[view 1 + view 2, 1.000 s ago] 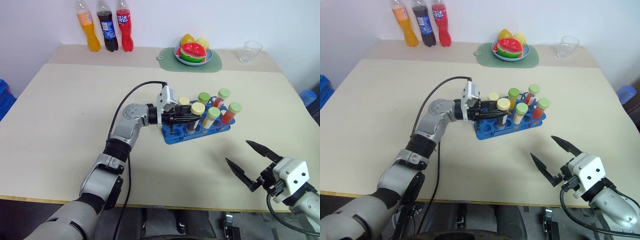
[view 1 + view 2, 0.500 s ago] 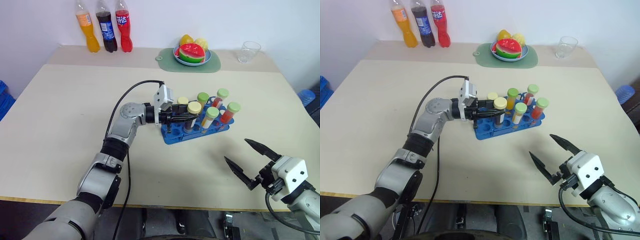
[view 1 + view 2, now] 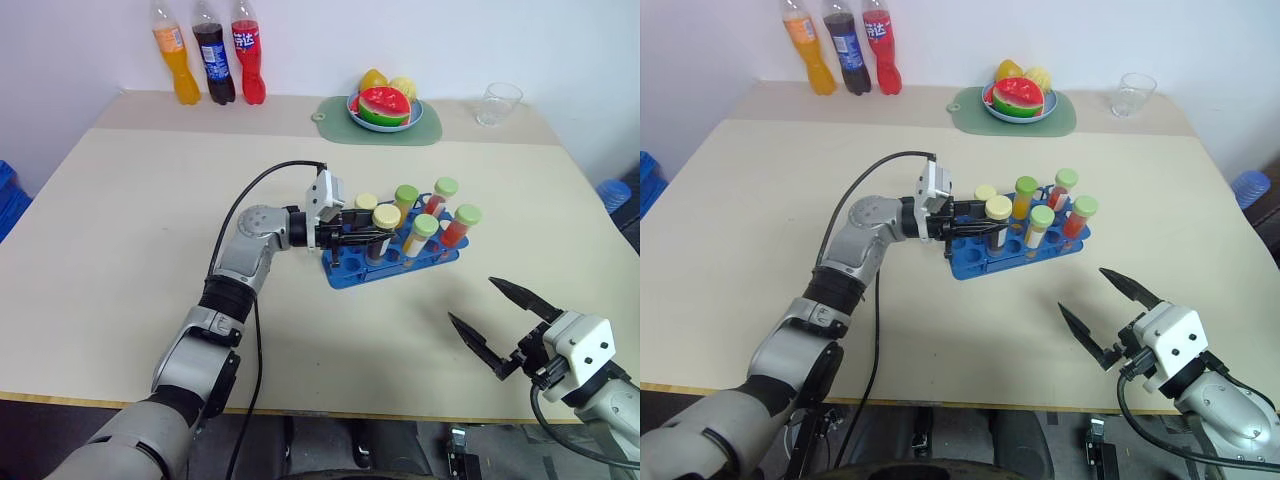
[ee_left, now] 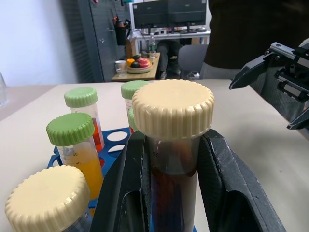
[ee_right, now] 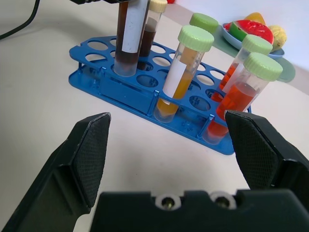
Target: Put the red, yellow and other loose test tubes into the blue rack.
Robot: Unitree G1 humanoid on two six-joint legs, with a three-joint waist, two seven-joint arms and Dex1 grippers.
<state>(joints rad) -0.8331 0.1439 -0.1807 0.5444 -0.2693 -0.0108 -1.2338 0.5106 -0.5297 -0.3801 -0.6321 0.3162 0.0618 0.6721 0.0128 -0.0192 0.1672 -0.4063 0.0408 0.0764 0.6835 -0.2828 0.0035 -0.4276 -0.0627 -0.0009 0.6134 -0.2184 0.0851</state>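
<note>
Left end effector (image 3: 372, 232) is clamped on a dark tube (image 4: 173, 145), just above the rack (image 3: 392, 268). Next I'd guess push down, release. Right end effector (image 3: 492, 322) spread wide, idle.

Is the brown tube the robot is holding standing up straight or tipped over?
Standing up straight. The left gripper is shut on the brown test tube, cream cap on top, bottom end just above the blue rack.

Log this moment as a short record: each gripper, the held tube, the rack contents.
left gripper: shut on the dark tube
dark tube: cream cap, upright, bottom just above a hole of the blue rack
blue rack: holds four green-capped tubes and one more cream-capped tube
right gripper: open, holding nothing, near the table's front edge
</note>
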